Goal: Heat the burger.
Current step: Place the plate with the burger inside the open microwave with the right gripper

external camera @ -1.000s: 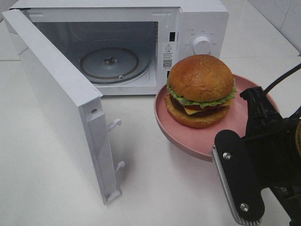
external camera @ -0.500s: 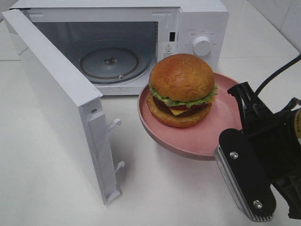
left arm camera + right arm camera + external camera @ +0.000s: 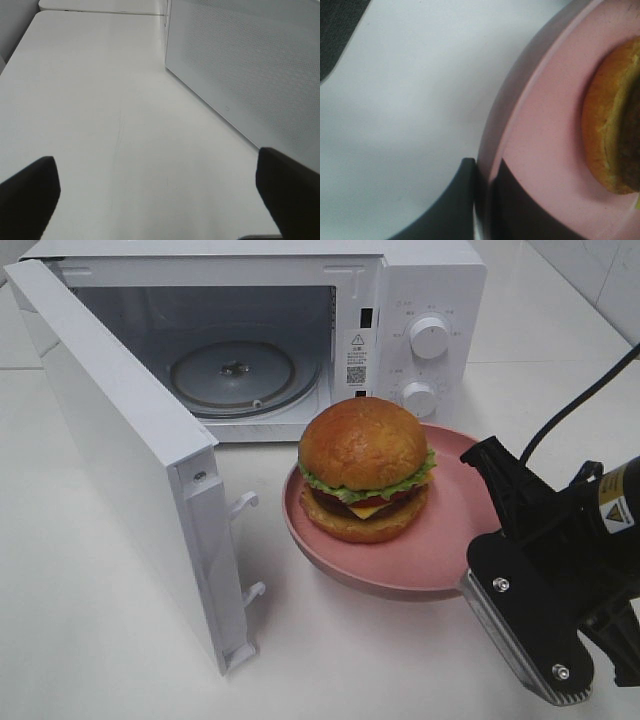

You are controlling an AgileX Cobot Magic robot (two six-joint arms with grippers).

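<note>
White table [image 3: 100, 640]; plate [image 3: 440, 540] (pink) holds burger [image 3: 365, 455]

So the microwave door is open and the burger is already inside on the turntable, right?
No. The door is open, but the burger sits on the pink plate outside, in front of the microwave; the exterior high view shows it.
</note>
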